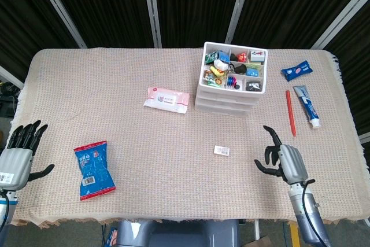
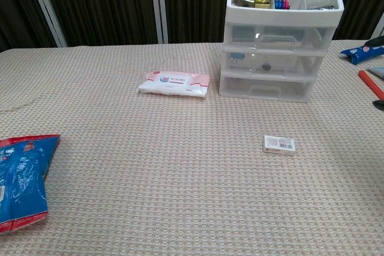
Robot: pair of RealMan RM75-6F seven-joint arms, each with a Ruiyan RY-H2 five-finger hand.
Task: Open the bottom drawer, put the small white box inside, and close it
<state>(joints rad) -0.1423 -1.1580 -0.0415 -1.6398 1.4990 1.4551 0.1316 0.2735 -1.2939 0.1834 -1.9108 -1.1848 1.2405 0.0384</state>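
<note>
A tabletop [image 1: 173, 143] covered in a beige woven cloth is seen before dark slatted panels, with a white drawer unit [image 1: 231, 88] standing toward the far right, its bottom drawer [image 2: 264, 88] shut. The small white box [image 1: 221, 150] is laid flat on the cloth in front of the unit, well apart from it. The right hand [image 1: 284, 160] is held near the right edge with fingers partly curled and nothing grasped, and the left hand [image 1: 17, 154] is spread and empty at the left edge.
</note>
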